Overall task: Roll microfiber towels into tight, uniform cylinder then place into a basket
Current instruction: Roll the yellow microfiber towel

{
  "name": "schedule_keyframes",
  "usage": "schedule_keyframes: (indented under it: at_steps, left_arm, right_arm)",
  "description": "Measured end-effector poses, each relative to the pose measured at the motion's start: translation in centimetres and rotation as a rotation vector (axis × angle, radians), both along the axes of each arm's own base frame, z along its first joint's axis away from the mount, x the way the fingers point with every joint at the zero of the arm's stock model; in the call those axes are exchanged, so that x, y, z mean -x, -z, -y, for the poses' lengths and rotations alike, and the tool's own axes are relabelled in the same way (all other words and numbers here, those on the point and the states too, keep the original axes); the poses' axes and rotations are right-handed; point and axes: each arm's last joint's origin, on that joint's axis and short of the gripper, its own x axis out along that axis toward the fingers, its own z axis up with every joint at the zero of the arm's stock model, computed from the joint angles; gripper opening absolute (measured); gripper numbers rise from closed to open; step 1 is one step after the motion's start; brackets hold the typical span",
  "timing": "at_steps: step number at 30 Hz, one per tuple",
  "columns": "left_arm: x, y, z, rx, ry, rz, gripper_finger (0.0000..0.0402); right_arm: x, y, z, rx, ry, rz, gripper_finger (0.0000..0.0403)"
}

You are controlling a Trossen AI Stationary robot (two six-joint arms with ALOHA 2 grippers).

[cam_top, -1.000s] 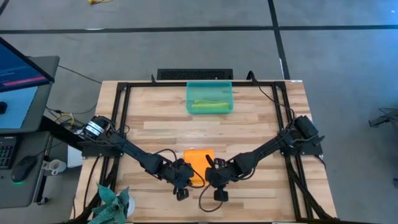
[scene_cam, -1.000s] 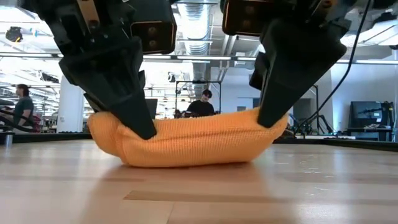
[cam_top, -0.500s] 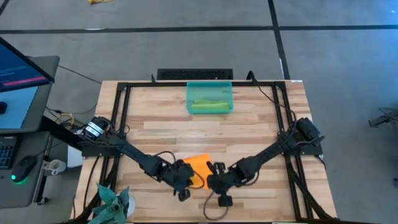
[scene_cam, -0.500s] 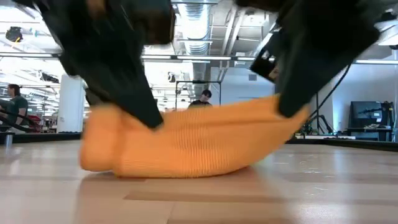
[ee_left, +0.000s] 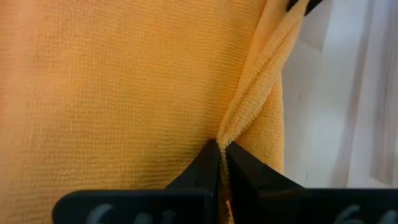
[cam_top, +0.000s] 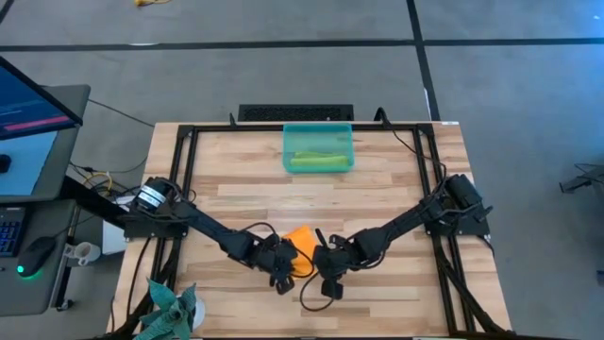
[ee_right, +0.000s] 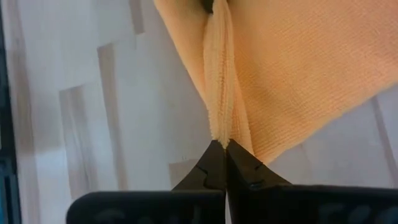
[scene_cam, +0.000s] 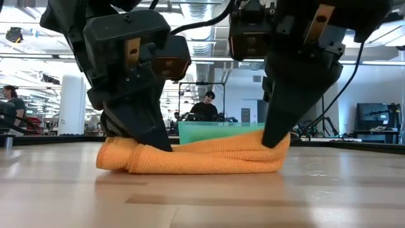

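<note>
**Orange towel pinched at both ends**

Left gripper [cam_top: 279, 267] and right gripper [cam_top: 324, 269] — each clamped tight on an edge of the orange towel [scene_cam: 196, 158], down near the front of the table [cam_top: 377, 189]. Folded low and flat on the wood between them. Farther back, the basket [cam_top: 318, 137] — holding the rolled green towel [cam_top: 317, 160]. Beyond the table, a seated person [scene_cam: 205, 109].

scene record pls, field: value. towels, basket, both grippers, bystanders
orange towel: partly rolled, lying on the table near its front edge
green towel: rolled, inside the basket
basket: at the table's far edge, centre
left gripper: shut on the orange towel's edge
right gripper: shut on the orange towel's edge
plant: front left corner
person: seated in the room behind
</note>
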Motion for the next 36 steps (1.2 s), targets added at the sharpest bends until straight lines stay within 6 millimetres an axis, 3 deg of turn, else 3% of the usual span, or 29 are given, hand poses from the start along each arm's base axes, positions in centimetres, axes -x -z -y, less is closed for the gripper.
schedule_keyframes:
  at_steps: [6,22,31,36]
  left_arm:
    - [0.3,-0.2,0.5,-0.024,0.059,0.002,0.0006]
    - [1.3,-0.9,1.3,-0.084,0.070,0.010,0.0006]
    - [1.6,-1.0,1.4,-0.088,0.064,-0.009,0.0006]
    - [2.2,-1.6,1.4,-0.101,0.030,-0.026,0.0006]
  right_arm:
    - [-0.1,-0.1,-0.3,0.034,-0.004,0.047,0.0010]
    - [-2.6,-1.0,2.0,0.067,0.071,0.228,0.0013]
    - [-3.4,2.1,3.4,0.080,0.120,0.138,0.0012]
    - [-3.5,2.4,3.4,0.063,0.149,0.124,0.0012]
